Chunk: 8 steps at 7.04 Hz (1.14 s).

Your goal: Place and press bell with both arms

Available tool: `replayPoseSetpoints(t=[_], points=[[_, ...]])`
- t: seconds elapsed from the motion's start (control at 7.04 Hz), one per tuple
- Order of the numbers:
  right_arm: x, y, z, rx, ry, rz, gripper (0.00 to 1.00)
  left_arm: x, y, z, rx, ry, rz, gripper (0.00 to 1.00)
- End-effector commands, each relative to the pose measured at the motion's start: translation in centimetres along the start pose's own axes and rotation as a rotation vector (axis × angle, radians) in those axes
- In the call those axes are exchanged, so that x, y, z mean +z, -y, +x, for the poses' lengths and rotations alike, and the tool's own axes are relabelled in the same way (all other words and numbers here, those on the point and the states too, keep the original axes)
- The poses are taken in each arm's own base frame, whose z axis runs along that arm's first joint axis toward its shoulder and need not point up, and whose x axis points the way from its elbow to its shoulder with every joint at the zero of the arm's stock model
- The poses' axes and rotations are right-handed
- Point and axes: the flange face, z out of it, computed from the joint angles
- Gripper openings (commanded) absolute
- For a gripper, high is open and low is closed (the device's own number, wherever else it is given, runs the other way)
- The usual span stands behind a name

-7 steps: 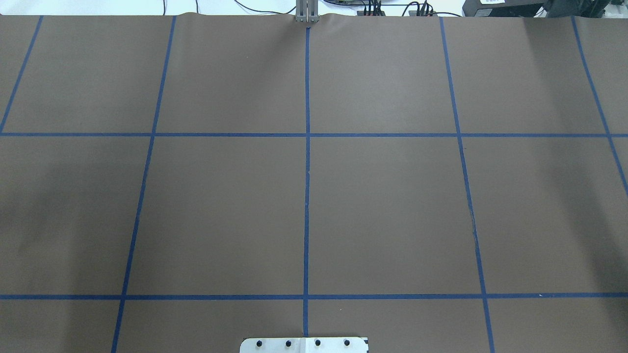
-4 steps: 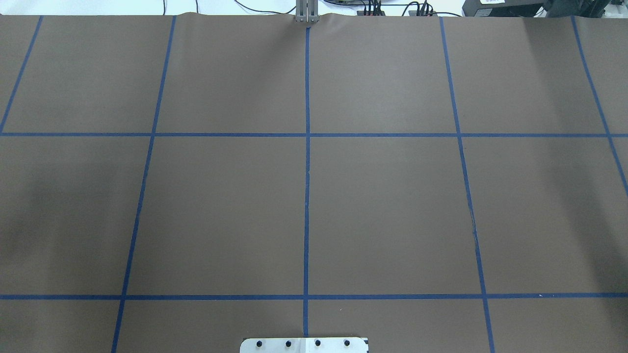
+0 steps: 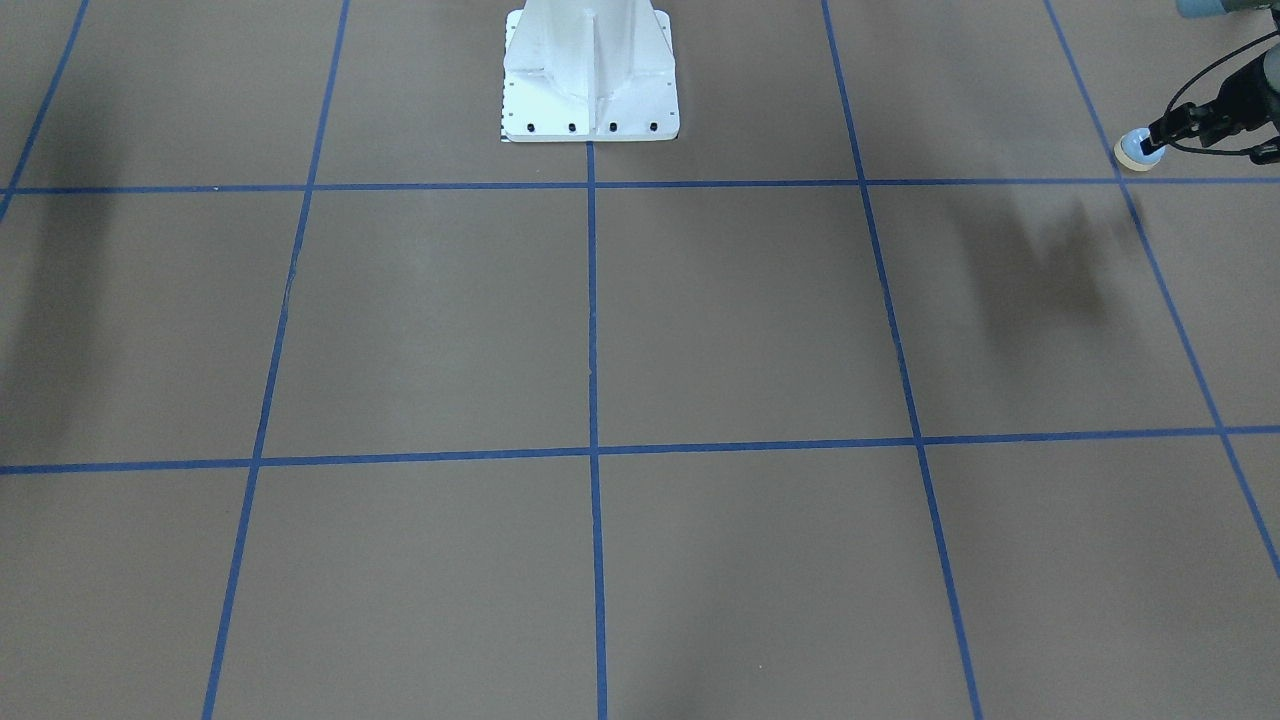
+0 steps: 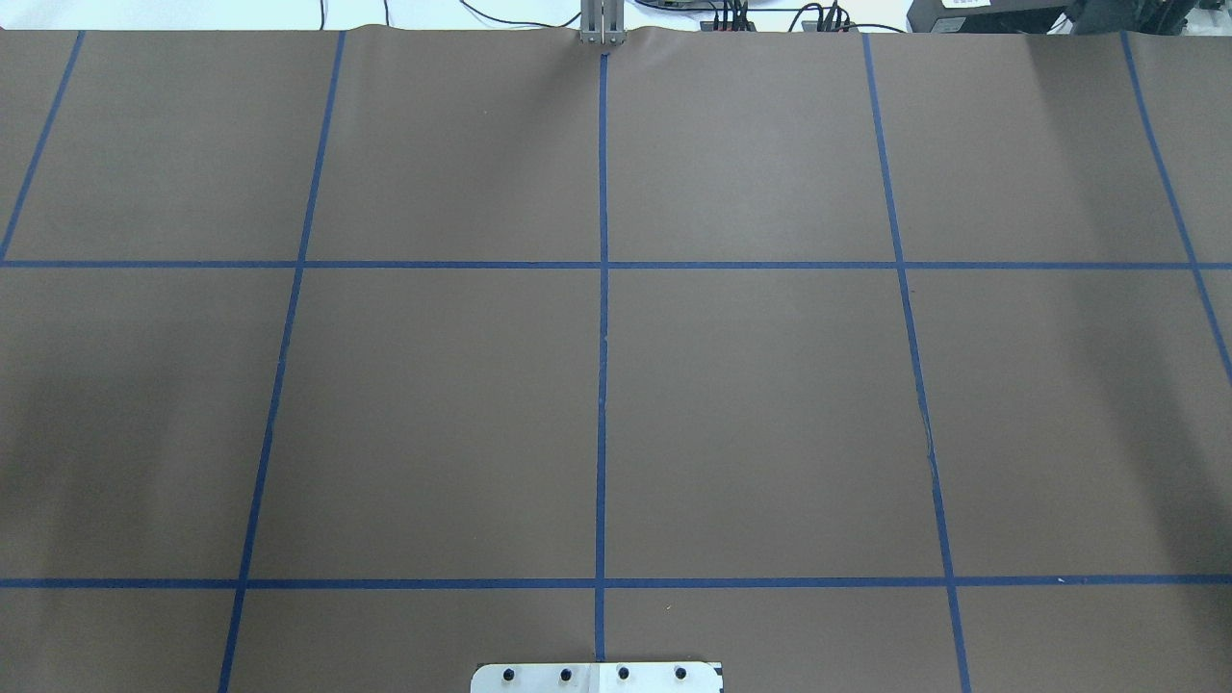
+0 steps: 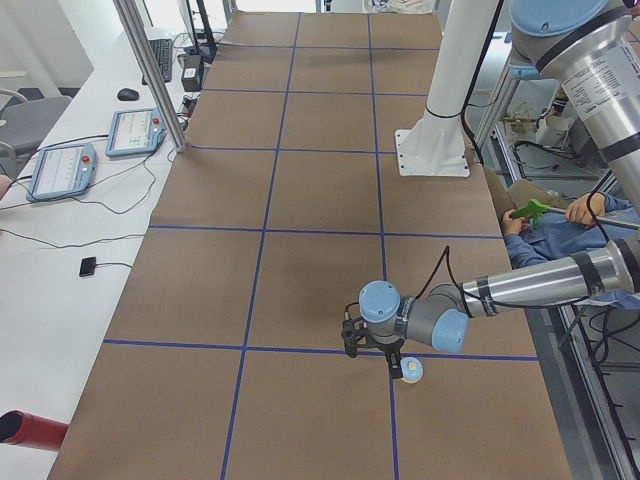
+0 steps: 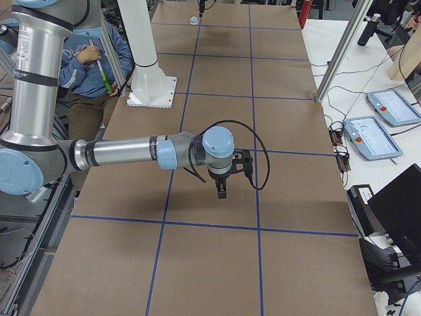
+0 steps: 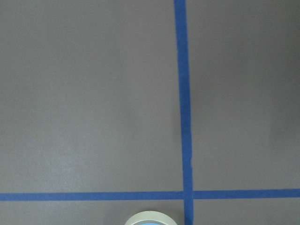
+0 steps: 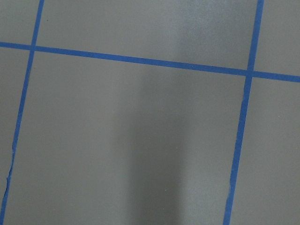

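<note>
The bell [image 3: 1135, 150], a light-blue dome on a cream ring, is at the far right of the front-facing view, by a blue tape crossing. My left gripper [image 3: 1156, 139] has its black fingertips open above the mat near the bell. The left side view shows the same gripper [image 5: 397, 366] pointing down with the bell [image 5: 411, 371] near its tip. The bell's cream rim [image 7: 150, 218] peeks in at the bottom of the left wrist view. My right gripper [image 6: 222, 191] hangs above the brown mat mid-table, and it is open. The overhead view shows no arm and no bell.
The white pedestal [image 3: 590, 80] stands at the robot's side of the brown table with its blue tape grid [image 4: 602, 385]. A seated person [image 6: 92, 59] is behind the pedestal. Teach pendants [image 5: 60, 170] and cables lie on the white bench beyond the far edge.
Only the soft shadow on the left of the overhead view has shifted and faded. No arm or bell shows in that view.
</note>
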Motion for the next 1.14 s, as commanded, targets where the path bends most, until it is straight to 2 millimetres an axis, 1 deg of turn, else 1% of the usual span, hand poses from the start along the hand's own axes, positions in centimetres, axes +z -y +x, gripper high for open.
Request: replayPoseSetpoints(t=[0.0,0.14,0.28,0.43,0.85,0.99], points=[[0.0,0.1,-0.1,-0.002,-0.001,0.001,1.00,1.5,-1.8,-2.8,-0.060,-0.011,-0.019,1.00],[-0.1,0.1,-0.1,-0.005,-0.001,0.002,1.00,2.9,-2.3,-4.9,-0.066,-0.010,-0.021,1.00],[-0.2,0.1,-0.2,-0.007,-0.001,0.004,1.00,3.0,-2.4,-5.0,-0.078,-0.013,-0.025,1.00],[-0.3,0.1,-0.4,-0.010,-0.001,0.006,1.00,3.0,-2.3,-4.6,-0.078,-0.039,-0.038,1.00],[-0.4,0.2,-0.6,-0.015,-0.001,0.009,1.00,3.2,-1.2,-3.7,-0.062,-0.059,-0.049,1.00],[-0.5,0.2,-0.7,-0.016,-0.001,0.010,1.00,3.9,-1.4,-4.1,-0.062,-0.051,-0.071,1.00]])
